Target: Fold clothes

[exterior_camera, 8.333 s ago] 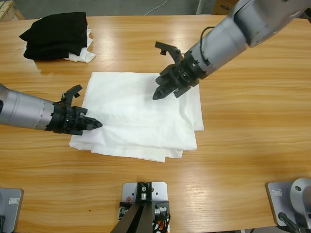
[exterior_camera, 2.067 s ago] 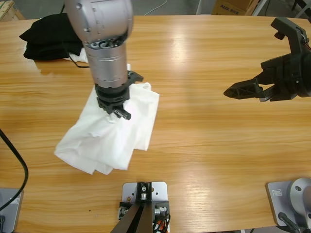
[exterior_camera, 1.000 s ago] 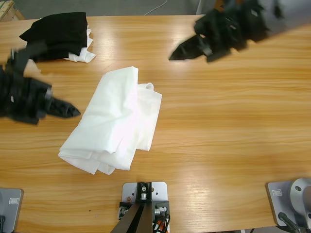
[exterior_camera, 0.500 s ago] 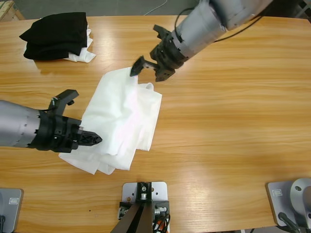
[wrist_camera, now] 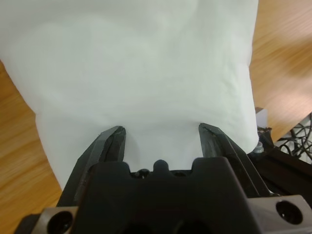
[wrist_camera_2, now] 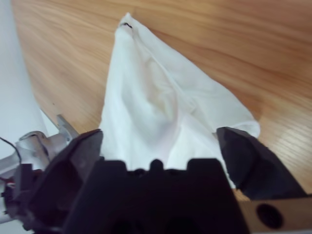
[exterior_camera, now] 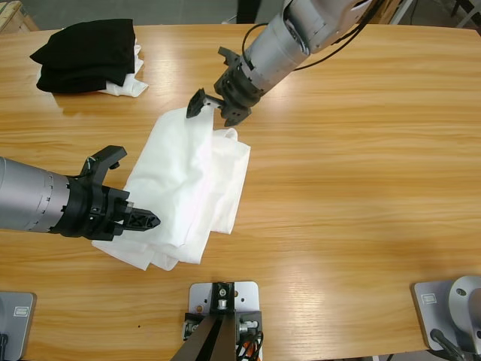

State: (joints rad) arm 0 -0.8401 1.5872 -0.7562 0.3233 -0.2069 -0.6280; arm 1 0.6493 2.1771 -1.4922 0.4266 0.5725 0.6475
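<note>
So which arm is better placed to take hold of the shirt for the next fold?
Probably the left. Its gripper sits low at the near-left edge of the white T-shirt, fingers open with fabric between them. The right gripper, also open, is only at the narrow far corner.

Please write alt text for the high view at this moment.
A folded, wrinkled white T-shirt lies on a wooden table, the left gripper open at its near edge, the right gripper open at its far end. A black folded garment sits far left.
</note>
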